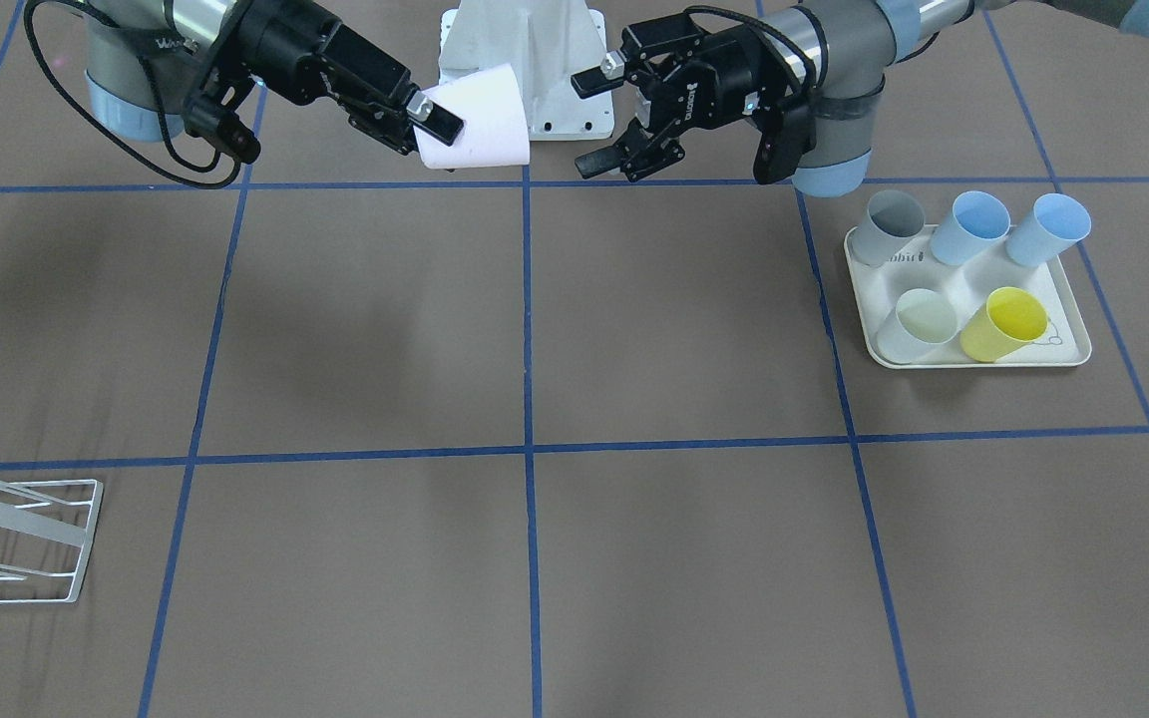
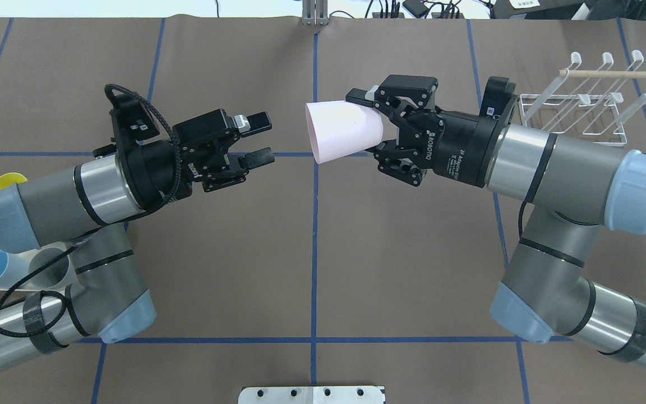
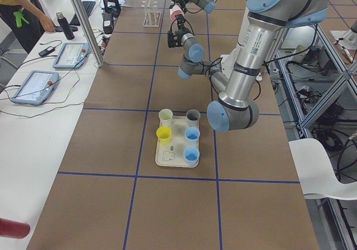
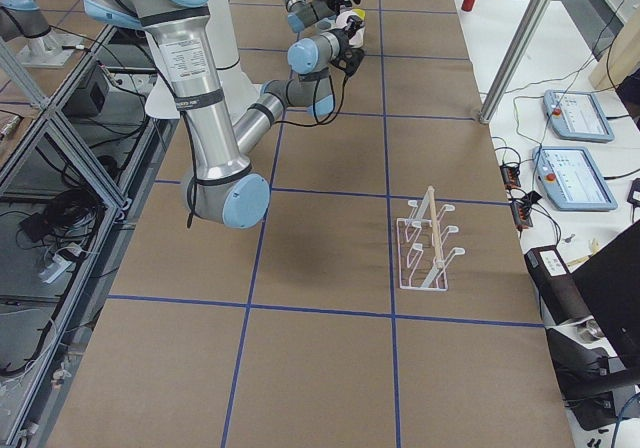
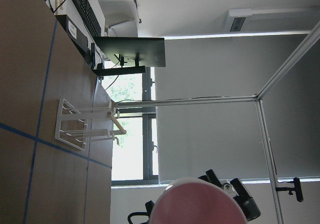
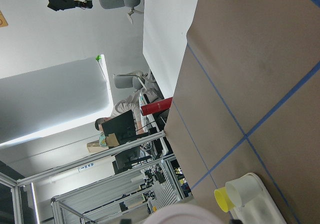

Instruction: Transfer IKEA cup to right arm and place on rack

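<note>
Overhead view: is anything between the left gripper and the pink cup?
No. In the overhead view the stretch from the left gripper to the pink cup is bare: only the brown table covering and a blue tape line lie below.

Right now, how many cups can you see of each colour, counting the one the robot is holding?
Pale pink cup: 1
Blue cups: 2
Grey cup: 1
Yellow cup: 1
Cream cup: 1
Total: 6 cups
</note>
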Tool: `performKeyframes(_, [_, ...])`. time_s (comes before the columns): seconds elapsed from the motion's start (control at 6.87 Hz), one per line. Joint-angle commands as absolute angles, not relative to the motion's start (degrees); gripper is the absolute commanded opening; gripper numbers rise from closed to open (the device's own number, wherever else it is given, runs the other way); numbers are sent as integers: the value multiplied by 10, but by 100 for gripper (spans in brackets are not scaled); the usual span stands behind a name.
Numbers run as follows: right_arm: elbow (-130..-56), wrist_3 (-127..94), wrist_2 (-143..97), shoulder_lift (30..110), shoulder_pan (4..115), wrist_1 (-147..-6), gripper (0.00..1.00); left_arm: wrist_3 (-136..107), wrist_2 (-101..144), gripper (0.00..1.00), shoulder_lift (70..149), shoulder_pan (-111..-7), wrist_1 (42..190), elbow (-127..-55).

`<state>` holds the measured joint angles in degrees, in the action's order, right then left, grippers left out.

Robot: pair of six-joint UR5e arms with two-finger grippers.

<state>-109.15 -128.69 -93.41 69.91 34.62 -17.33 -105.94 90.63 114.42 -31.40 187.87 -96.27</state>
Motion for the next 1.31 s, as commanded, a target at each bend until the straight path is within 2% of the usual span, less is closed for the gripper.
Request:
performKeyframes(0.0, [-1091,-1218,-940,742,372,-176,0,-1018,907,99,1097,-324,1879,-985])
performKeyframes(0.29, [-1088,-1098,-938,793,394,-194,0,-967,901,99,1085,-325,1862,-984])
performKeyframes(0.87, [-1096,-870,-939,812,471,-376,0,-921,898,99,1085,-353,1810,-983])
performKeyframes(1.17, [-1097,-769,-928,872,496,-379,0,-853,898,99,1090,-359,1753,-988])
